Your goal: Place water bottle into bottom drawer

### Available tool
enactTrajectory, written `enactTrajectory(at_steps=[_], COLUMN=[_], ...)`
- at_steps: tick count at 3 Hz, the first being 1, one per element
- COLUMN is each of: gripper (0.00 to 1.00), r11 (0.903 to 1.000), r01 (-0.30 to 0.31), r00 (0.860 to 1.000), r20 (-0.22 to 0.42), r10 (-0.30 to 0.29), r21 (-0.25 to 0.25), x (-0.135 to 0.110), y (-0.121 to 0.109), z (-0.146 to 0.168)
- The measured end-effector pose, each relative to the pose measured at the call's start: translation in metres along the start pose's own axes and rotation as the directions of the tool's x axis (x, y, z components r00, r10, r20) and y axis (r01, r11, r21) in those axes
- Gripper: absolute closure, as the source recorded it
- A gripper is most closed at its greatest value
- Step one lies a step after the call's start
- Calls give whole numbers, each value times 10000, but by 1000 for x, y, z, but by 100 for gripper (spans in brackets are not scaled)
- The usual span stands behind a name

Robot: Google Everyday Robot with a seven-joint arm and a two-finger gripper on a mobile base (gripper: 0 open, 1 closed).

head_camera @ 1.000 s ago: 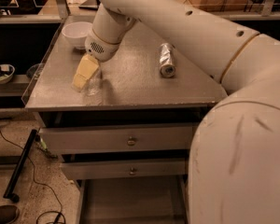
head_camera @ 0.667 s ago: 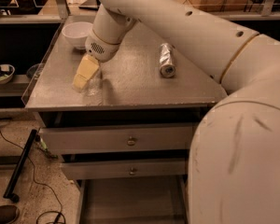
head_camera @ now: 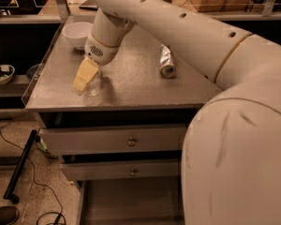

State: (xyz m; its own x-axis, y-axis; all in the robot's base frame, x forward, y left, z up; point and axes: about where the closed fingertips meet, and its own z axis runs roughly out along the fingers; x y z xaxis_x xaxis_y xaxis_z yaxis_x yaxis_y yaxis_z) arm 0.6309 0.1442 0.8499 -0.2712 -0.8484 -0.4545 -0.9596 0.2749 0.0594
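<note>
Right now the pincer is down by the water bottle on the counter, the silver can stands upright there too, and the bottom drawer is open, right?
Not quite: the camera view shows the silver can lying on its side, not upright. The pincer is down by the water bottle on the counter, and the bottom drawer is open.

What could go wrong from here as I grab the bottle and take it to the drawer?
1. The bottle lies on its side near the front-left edge of the table with the gripper right beside it; a nudge could roll it or push it off.
2. The bottom drawer lies open low under two upper drawer fronts; the bottle may strike them going down.
3. The arm hides the drawer's right side.
</note>
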Motion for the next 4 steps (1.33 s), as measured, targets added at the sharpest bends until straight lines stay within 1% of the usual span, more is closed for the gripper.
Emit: enactTrajectory(at_steps=[1, 4], gripper=[18, 88], r11=[10000, 10000], r01=[0, 1], r00=[10000, 10000], r20=[0, -1], r10=[0, -1], r21=[0, -1], x=[0, 0], y=[0, 0], z=[0, 0])
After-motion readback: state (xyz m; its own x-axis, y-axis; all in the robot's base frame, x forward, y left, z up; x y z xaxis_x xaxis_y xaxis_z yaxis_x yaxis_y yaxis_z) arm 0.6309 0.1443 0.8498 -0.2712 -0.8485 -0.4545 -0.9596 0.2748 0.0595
